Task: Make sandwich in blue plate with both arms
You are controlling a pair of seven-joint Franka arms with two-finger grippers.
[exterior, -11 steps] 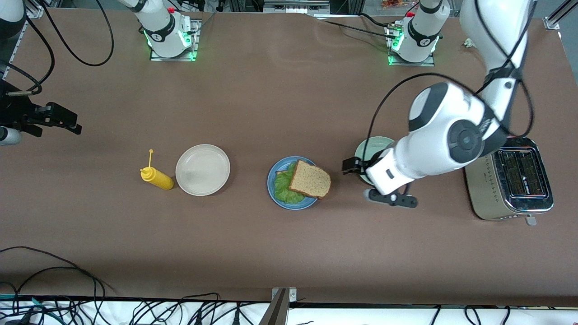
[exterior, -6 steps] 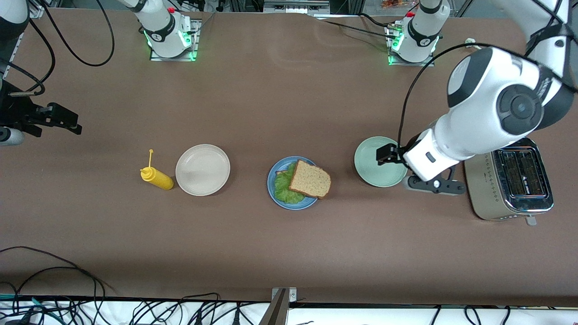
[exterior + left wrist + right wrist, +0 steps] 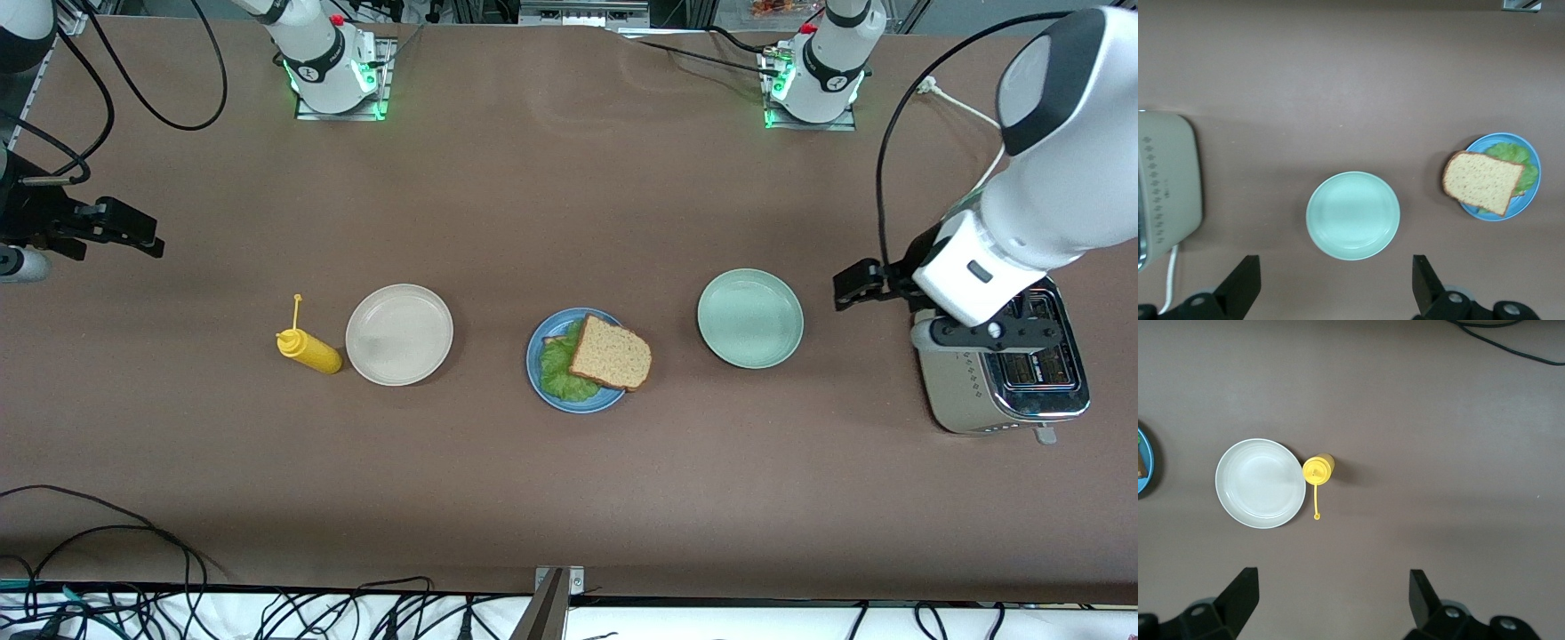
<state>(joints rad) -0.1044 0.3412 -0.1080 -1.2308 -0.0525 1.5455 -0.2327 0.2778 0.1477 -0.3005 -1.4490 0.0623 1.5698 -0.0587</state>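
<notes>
- Basically done: the sandwich [image 3: 597, 359] sits on the blue plate [image 3: 537, 371], mid-table, between the beige plate [image 3: 399, 334] and the pale green plate [image 3: 750, 318].
- We see the top bread slice [image 3: 610, 354] skewed, overhanging the plate rim toward the left arm's end; lettuce [image 3: 562, 372] shows from under it on the right arm's side. A sliver of the lower slice peeks out at the lettuce edge.
- Both side plates look bare, so we judge no ingredients are left to place. At most, squaring up the top slice remains.
- Our left gripper [image 3: 889, 307] is up in the air at the toaster's [image 3: 1003, 391] edge, fingers [image 3: 1243, 283] spread wide, holding nothing. The sandwich is well apart from it, with the green plate in between.
- Our right gripper [image 3: 111, 233] hangs over bare table at the right arm's end, jaws wide too, empty, waiting. The mustard bottle [image 3: 308, 351] and beige plate lie between it and the sandwich.
</notes>
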